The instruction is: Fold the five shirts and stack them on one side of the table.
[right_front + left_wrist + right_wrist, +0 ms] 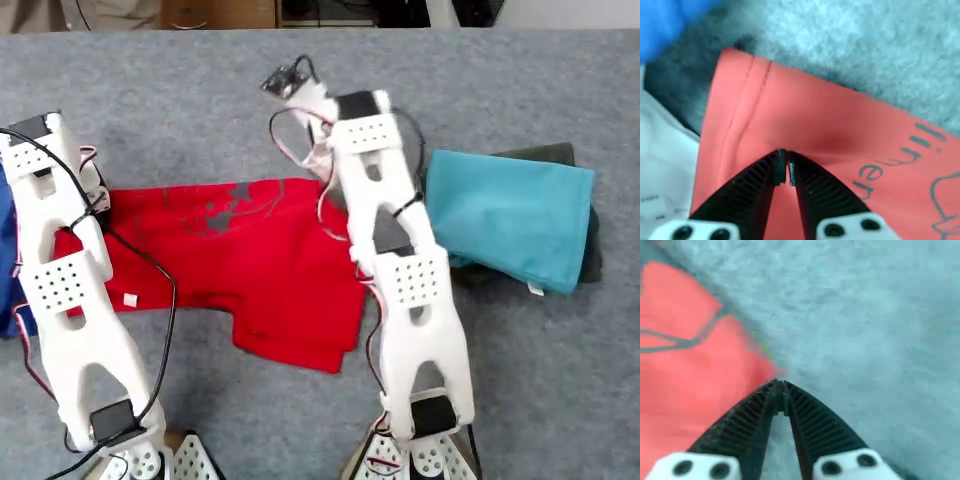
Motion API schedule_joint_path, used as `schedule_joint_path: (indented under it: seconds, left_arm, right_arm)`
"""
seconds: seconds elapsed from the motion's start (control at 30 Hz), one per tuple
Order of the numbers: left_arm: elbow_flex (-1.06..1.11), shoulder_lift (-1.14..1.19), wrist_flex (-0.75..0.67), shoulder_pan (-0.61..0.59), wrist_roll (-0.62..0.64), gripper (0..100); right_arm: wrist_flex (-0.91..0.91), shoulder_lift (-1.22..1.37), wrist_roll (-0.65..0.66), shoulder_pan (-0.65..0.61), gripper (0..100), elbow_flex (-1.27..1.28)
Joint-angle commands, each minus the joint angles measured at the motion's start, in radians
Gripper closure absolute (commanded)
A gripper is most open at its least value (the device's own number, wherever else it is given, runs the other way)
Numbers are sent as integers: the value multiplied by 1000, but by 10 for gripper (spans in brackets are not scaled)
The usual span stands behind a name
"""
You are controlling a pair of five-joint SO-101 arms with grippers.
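Note:
The red shirt (230, 260) lies spread across the middle of the grey table, with one lower part folded over. My left gripper (97, 205) sits at its left end; in the left wrist view the gripper (783, 167) is shut, pinching the red shirt (840, 140) near a stitched hem. At the shirt's far right corner is my right gripper (321, 162); the right wrist view shows this gripper (779, 390) shut right on the edge of the red shirt (690, 380). A folded teal shirt (512, 215) rests on a dark green one (545, 155) at the right.
A blue shirt (8, 250) lies at the table's left edge beside the left arm, also seen as blue shirt (670, 15). Grey table (180, 100) stretches bare behind the red shirt. The right arm lies between the red shirt and the teal stack.

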Motion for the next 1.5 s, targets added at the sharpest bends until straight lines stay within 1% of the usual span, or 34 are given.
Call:
schedule_joint_path:
  seconds: [0.0, 0.07, 0.13, 0.2, 0.27, 0.4, 0.57, 0.67, 0.8, 0.9, 1.0, 1.1, 1.17, 1.27, 1.33, 1.47]
  left_arm:
    - [-41, -5, 11, -11, -25, 970]
    - [-41, -5, 11, -15, -57, 970]
    - [-41, -7, 12, -21, -84, 970]
    - [-25, -33, 14, -35, -110, 974]
    - [37, -94, 14, -48, -141, 982]
    - [267, -302, 14, -57, -227, 981]
    - [661, -593, 9, -46, -308, 981]
    - [878, -662, -26, -29, -342, 981]
    - [1057, -651, -137, -28, -293, 981]
    - [1077, -611, -140, -31, -288, 981]
    - [1074, -562, -140, -55, -295, 981]
    - [1066, -535, -123, -101, -299, 981]
    - [1030, -526, -115, -138, -327, 981]
    - [925, -516, -83, -187, -350, 981]
    - [844, -516, -60, -207, -356, 981]
    - [740, -516, -35, -203, -356, 981]
  right_arm:
    - [163, -13, 49, -27, 996, -282]
    - [256, -13, 95, -54, 996, -392]
    - [259, -25, 84, -59, 996, -443]
    - [261, -61, 81, -54, 996, -429]
    - [261, -116, 80, -51, 996, -337]
    - [259, -325, 83, -56, 997, -13]
    - [242, -638, 130, -107, 997, 460]
    - [133, -796, 141, -142, 997, 759]
    - [-78, -952, 138, -179, 997, 1142]
    - [-180, -1024, 137, -199, 997, 1376]
    - [-247, -1072, 137, -205, 997, 1541]
    - [-264, -1116, 138, -205, 997, 1626]
    - [-261, -1155, 143, -209, 997, 1653]
    - [-245, -1227, 143, -271, 997, 1693]
    - [-236, -1274, 143, -349, 997, 1727]
    - [-261, -1330, 137, -472, 997, 1813]
